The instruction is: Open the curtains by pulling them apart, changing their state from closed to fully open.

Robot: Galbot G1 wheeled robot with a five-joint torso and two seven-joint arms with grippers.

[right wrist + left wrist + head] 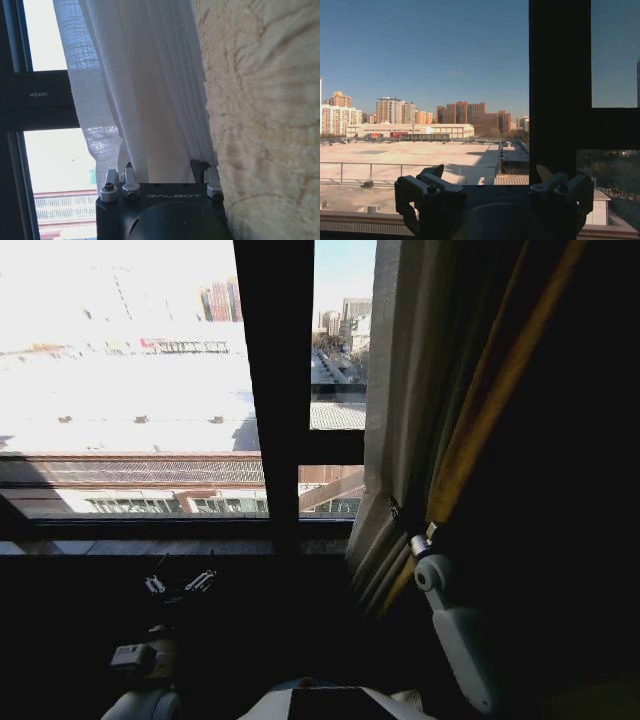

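1. We find the sheer curtain (385,410) gathered at the right edge of the window frame (275,390), long axis vertical, most of the glass uncovered.
2. Right gripper (162,175) has its fingers apart with the pleated fabric bunched between them; we judge this arm nearer.
3. Left gripper (492,192) stands open, low before the sill, well apart from the cloth.
4. The right wrist view adds a heavier cream drape (260,115) beside the sheer.

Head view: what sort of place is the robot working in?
Probably an upper-floor room in a city building. A dark-framed window overlooks flat rooftops and high-rises, and a sheer white pleated curtain hangs gathered at the right beside the right gripper.
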